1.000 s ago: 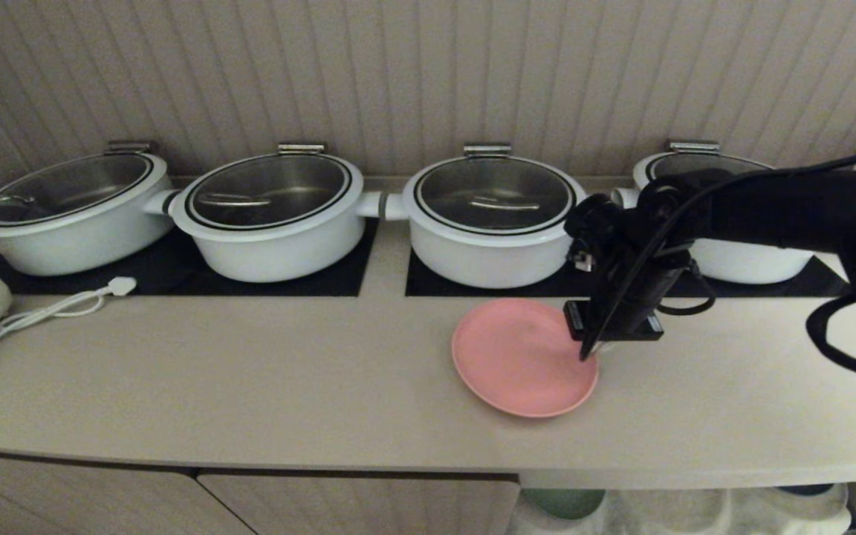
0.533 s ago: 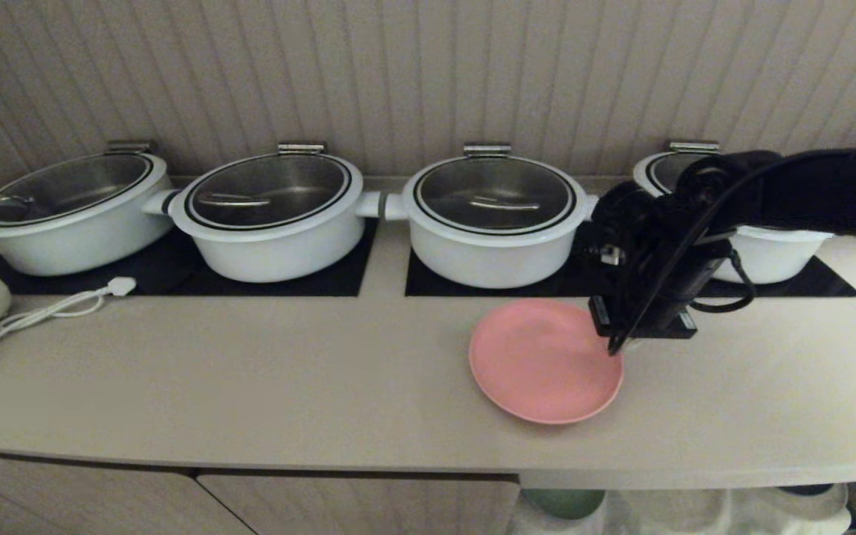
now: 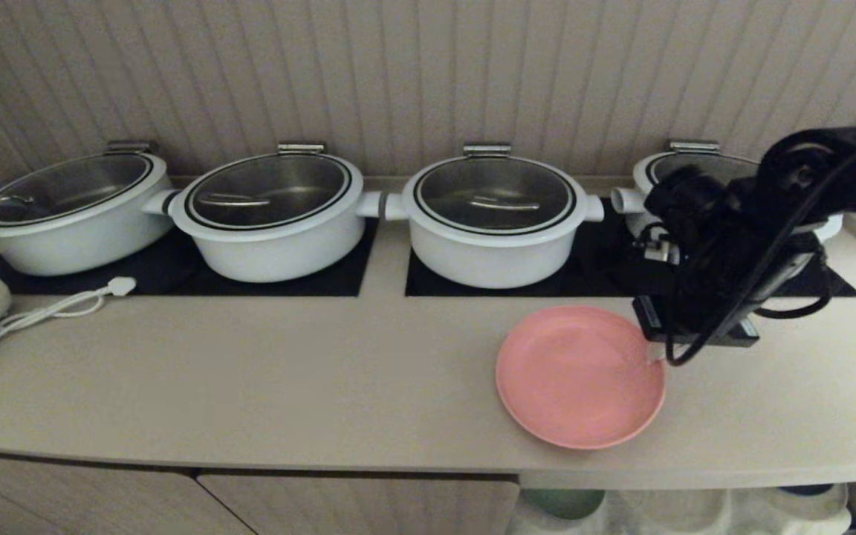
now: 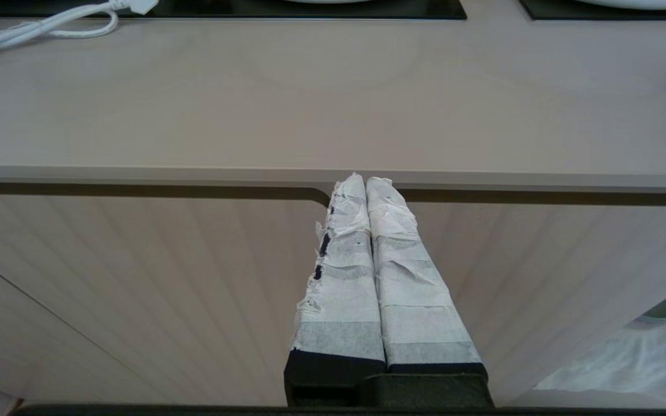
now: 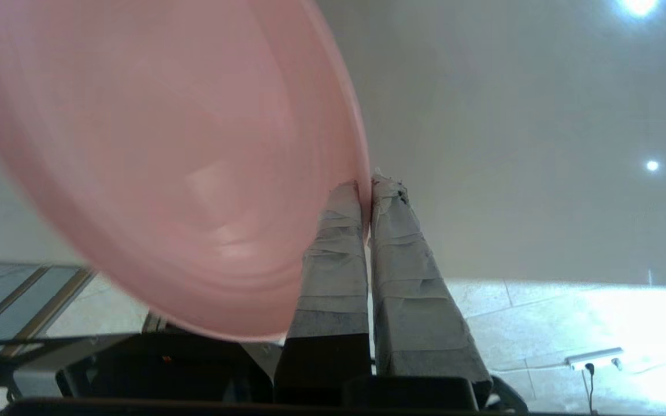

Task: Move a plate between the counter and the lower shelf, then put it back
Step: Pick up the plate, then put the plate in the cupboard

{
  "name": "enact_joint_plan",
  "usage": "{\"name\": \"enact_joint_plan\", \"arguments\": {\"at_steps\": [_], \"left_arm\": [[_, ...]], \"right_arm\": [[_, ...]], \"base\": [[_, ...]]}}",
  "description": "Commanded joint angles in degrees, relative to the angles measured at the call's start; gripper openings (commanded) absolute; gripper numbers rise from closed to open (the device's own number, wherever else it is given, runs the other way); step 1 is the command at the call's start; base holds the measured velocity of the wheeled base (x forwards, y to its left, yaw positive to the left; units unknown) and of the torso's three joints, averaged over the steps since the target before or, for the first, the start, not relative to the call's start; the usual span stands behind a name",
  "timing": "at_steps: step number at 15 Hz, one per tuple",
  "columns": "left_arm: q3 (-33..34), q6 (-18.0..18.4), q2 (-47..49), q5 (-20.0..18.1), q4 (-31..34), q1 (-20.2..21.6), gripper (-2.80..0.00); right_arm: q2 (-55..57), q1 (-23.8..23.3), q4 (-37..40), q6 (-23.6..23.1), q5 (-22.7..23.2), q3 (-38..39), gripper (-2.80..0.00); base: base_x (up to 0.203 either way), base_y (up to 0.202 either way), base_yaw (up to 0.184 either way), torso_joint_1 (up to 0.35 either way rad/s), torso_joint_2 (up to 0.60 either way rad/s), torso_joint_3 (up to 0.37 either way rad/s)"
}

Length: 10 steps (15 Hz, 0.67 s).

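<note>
Risk: right tool [image 3: 655, 355] pinches only the rim of the salmon-pink plate [image 3: 580, 377], held above the worktop [image 3: 250, 371] before the third pot [image 3: 493, 219]; thin grip could slip, plate drops.

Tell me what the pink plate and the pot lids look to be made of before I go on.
The plate: probably matte plastic or melamine, with an even, dull salmon surface and only soft sheen; ceramic can't be ruled out. The pot lids: seemingly clear glass, dark-rimmed, the metal insides showing through.
</note>
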Motion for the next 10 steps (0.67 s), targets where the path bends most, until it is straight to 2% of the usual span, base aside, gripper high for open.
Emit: {"name": "enact_joint_plan", "arguments": {"at_steps": [1,6,10], "left_arm": [[0.0,-0.1,0.0,0.0,0.0,0.0,-2.80],[0.0,-0.1,0.0,0.0,0.0,0.0,-2.80],[0.0,-0.1,0.0,0.0,0.0,0.0,-2.80]], "right_arm": [[-5.7,0.0,0.1,0.0,-0.1,2.4,-2.80],[-15.9,-0.1,-0.2,0.0,-0.2,9.9,-2.80],[-23.9,-0.9,-0.5,0.3,-0.8,18.9,-2.80]], "base": [[0.000,0.000,0.000,0.000,0.00,0.000],[0.000,0.000,0.000,0.000,0.00,0.000],[0.000,0.000,0.000,0.000,0.00,0.000]]}}
